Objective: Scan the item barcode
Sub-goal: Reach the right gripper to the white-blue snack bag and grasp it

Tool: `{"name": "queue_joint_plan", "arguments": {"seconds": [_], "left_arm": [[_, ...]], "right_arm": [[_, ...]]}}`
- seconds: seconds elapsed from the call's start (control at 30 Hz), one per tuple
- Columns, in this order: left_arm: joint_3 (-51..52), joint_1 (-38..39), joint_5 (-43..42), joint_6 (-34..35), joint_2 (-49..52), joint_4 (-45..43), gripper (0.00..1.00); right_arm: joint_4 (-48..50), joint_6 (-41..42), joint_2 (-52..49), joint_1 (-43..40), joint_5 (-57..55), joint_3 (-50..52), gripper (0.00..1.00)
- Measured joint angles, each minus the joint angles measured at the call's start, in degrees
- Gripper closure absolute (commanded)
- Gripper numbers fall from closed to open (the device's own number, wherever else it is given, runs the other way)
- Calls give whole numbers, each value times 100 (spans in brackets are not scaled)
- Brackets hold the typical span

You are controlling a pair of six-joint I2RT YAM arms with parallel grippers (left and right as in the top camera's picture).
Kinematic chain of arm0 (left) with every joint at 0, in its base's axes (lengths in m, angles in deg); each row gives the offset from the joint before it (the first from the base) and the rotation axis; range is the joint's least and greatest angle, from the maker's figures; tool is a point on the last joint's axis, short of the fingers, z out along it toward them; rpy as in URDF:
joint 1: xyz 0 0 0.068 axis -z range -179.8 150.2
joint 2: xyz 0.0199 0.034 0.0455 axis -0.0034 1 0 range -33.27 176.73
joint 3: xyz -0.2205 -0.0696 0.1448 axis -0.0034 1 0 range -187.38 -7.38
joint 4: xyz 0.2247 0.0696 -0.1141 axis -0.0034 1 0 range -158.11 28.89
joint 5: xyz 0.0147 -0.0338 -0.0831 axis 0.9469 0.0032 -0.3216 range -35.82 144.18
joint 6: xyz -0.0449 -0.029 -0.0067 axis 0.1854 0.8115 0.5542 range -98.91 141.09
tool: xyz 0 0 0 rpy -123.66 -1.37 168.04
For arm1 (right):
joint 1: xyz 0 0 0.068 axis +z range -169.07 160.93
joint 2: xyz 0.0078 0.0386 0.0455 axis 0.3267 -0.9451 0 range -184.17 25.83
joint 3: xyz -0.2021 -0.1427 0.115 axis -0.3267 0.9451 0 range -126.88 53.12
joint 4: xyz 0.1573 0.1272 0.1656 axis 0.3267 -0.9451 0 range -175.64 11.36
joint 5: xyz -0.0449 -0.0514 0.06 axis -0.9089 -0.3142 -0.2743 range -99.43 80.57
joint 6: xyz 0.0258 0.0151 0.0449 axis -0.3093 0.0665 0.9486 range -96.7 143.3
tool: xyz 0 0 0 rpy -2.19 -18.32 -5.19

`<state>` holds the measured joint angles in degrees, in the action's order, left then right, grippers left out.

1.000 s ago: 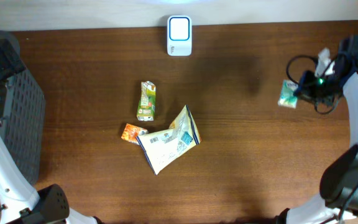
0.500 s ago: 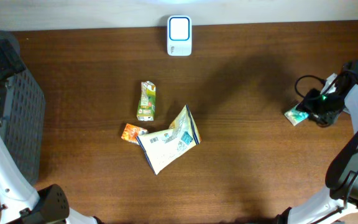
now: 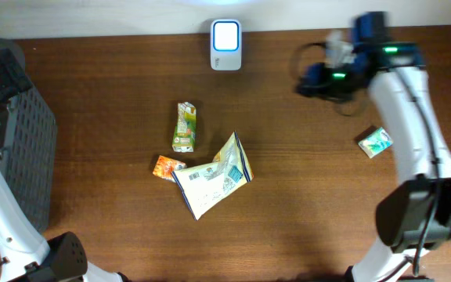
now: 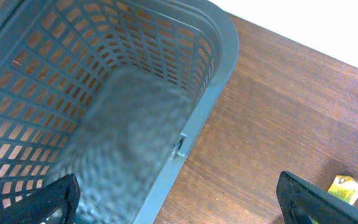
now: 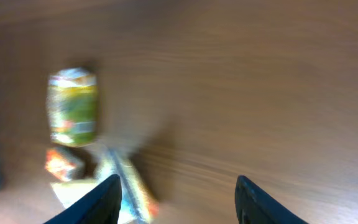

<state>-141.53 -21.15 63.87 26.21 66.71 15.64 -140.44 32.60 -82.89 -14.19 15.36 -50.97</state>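
The white barcode scanner [image 3: 225, 45] stands at the table's back edge. A small teal packet [image 3: 375, 142] lies alone on the wood at the right, with nothing holding it. My right gripper [image 3: 305, 81] hangs open and empty up and to the left of it, to the right of the scanner. The blurred right wrist view shows its open gripper [image 5: 179, 202] over bare wood, with a green carton [image 5: 73, 107], an orange packet [image 5: 59, 163] and a white bag [image 5: 114, 186] to its left. My left gripper [image 4: 179, 199] is open above the basket rim.
A grey mesh basket [image 3: 30, 149] sits at the left edge, its rim [image 4: 216, 68] under my left gripper. Mid-table lie the green carton [image 3: 184, 127], the orange packet [image 3: 167, 167] and the white bag [image 3: 214, 178].
My right gripper opened and let go of the teal packet at the right, then swung up and left toward the scanner. The left arm has not moved.
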Motion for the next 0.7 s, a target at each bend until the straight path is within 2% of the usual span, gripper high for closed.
{"name": "queue_joint_plan", "arguments": {"seconds": [0.1,0.3,0.53,0.7], "left_arm": [[0,0,0,0,-2,0,1],[0,0,0,0,0,0,1],[0,0,0,0,-2,0,1],[0,0,0,0,0,0,1]], "right_arm": [[511,256,-247,903,85,0,43],[868,409,-870,2214,92,2,44],[1134,-243,-1193,3171,-98,2,59],[1003,-382,-1351,3429,-293,0,55]]}}
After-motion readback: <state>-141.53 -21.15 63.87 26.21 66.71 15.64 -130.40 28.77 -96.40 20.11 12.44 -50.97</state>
